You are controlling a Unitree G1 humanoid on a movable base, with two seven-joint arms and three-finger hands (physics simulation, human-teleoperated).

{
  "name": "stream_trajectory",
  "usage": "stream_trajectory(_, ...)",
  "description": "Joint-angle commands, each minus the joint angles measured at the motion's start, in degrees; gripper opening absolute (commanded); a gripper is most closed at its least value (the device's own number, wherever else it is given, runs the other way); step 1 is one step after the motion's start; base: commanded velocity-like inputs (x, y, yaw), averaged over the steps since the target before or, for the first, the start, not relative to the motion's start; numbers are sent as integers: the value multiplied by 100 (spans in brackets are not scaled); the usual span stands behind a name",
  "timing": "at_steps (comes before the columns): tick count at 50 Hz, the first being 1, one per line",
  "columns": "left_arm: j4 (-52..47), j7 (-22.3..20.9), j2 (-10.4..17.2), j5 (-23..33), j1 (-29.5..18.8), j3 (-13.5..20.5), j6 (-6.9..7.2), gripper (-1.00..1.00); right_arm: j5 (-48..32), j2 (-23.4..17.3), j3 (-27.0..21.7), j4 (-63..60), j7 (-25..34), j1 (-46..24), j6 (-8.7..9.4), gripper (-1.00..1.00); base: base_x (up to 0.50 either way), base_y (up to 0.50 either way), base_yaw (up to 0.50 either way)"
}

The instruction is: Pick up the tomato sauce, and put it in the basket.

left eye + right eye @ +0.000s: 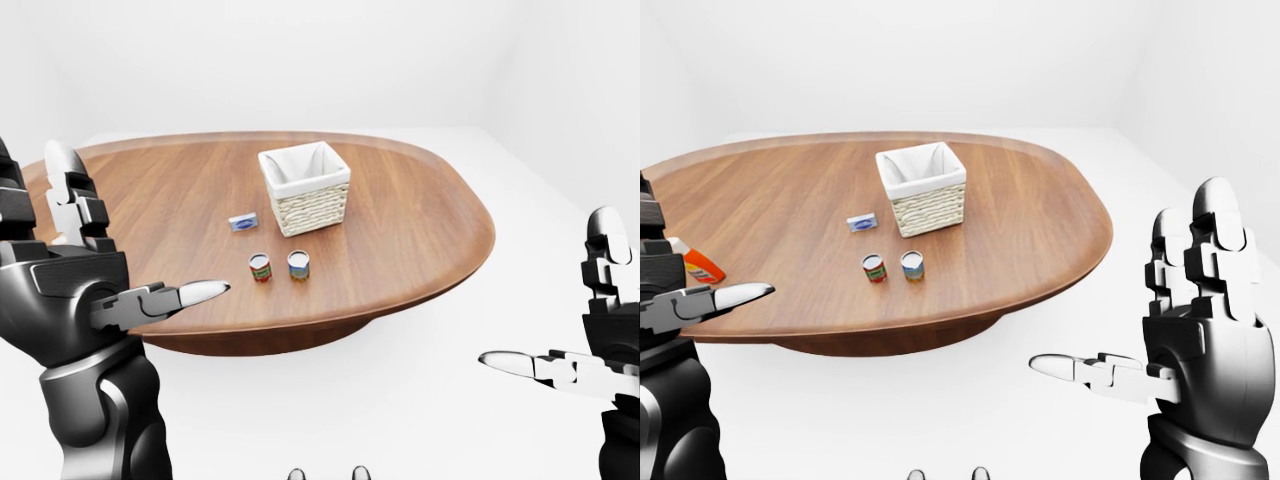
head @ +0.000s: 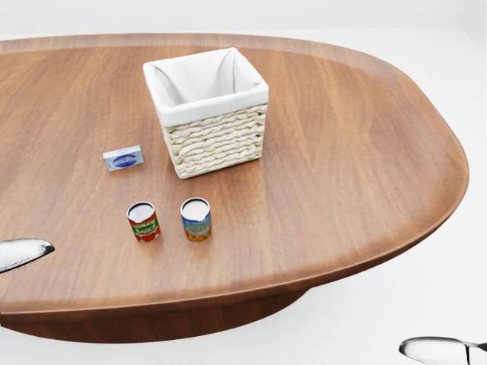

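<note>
Tomato sauce (image 2: 143, 221): small red-labelled cylinder can, upright on the tabletop (image 2: 342, 152), at 7 o'clock from the basket.
Basket (image 2: 207, 110): square woven wicker, white cloth lining.
Second can (image 2: 196, 219): blue-yellow label, just beside the sauce at 3 o'clock.
Tabletop: smooth oval wood.
Left hand (image 1: 70, 290): fingers spread, empty.
Right hand (image 1: 1200, 340): fingers spread, empty.

Red-and-green tomato sauce (image 2: 143, 221), cream basket (image 2: 215, 141)
</note>
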Motion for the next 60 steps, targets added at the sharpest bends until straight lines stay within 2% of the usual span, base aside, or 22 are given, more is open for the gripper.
stream_trajectory(1,21,-3,1,-2,-6,-1,0,100,66,-179,11,-1,-136,15,-42,100,33,0,0)
stream_trajectory(5,6,5,1,-1,-9,-13,0,100,97,-238,2,-1,-181,42,-82,100,33,0,0)
stream_trajectory(13,-3,0,-5,8,3,-16,0,100,47,-182,34,-1,-136,23,-49,100,33,0,0)
stream_trajectory(33,6,-22,-19,27,28,-17,0,100,-132,135,51,0,125,-29,45,100,33,0,0)
stream_trajectory(60,32,-17,-20,36,17,-29,0,100,-73,46,34,0,60,16,-16,100,33,0,0)
